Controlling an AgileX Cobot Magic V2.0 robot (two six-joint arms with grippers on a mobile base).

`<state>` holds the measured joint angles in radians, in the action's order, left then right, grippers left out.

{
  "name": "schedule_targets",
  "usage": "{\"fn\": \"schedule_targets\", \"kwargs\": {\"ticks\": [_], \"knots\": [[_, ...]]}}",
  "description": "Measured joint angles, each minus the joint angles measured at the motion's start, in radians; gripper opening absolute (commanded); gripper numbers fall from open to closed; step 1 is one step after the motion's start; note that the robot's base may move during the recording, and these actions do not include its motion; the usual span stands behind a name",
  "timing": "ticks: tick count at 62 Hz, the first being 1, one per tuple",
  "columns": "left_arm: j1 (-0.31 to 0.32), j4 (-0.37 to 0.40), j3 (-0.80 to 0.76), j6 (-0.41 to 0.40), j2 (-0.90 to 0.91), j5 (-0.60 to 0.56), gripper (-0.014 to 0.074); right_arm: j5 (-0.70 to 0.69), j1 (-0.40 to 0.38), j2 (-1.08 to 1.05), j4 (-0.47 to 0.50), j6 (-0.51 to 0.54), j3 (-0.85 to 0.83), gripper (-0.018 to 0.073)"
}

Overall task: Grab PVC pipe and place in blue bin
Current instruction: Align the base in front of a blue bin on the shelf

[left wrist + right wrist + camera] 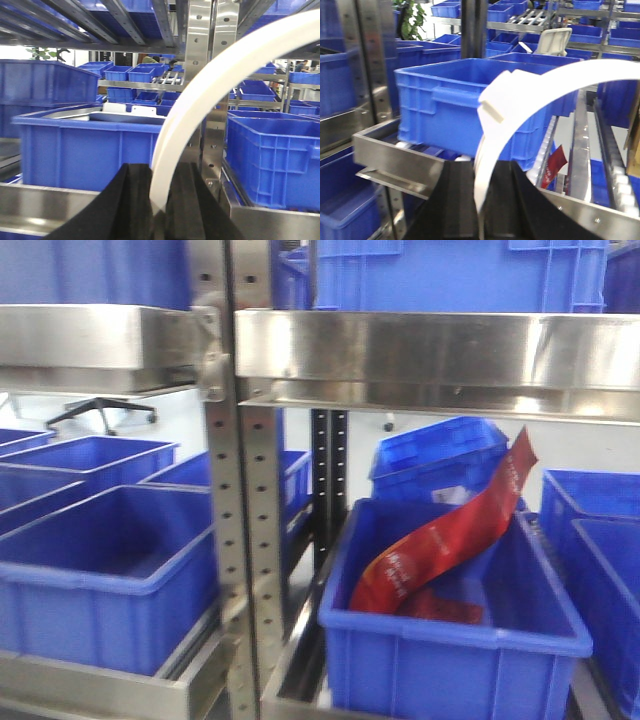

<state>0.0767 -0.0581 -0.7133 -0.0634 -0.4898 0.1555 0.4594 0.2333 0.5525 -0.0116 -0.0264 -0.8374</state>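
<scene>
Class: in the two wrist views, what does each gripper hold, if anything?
The left gripper holds nothing; the right gripper holds nothing likewise.

Nothing legible in any view. On the red packet, lying tilted in the blue bin at about 5 o'clock of the front view: a small cluster of pale printed marks near the lower bend, toward 7 o'clock of the packet, too blurred to read. From the right wrist view, at about 4 o'clock, a red packet corner with no print made out. On the bin walls, the steel shelf rail at 12 o'clock and the perforated upright at 9 o'clock: bare surfaces, without readable labels, numbers or brand marks.
</scene>
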Motion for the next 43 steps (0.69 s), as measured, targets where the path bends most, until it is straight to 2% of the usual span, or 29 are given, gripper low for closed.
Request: {"fn": "schedule_targets", "kwargs": {"ticks": [43], "knots": [[0.000, 0.000, 0.000, 0.000, 0.000, 0.000, -0.0111, 0.000, 0.000, 0.000, 0.000, 0.000, 0.000, -0.0162]]}}
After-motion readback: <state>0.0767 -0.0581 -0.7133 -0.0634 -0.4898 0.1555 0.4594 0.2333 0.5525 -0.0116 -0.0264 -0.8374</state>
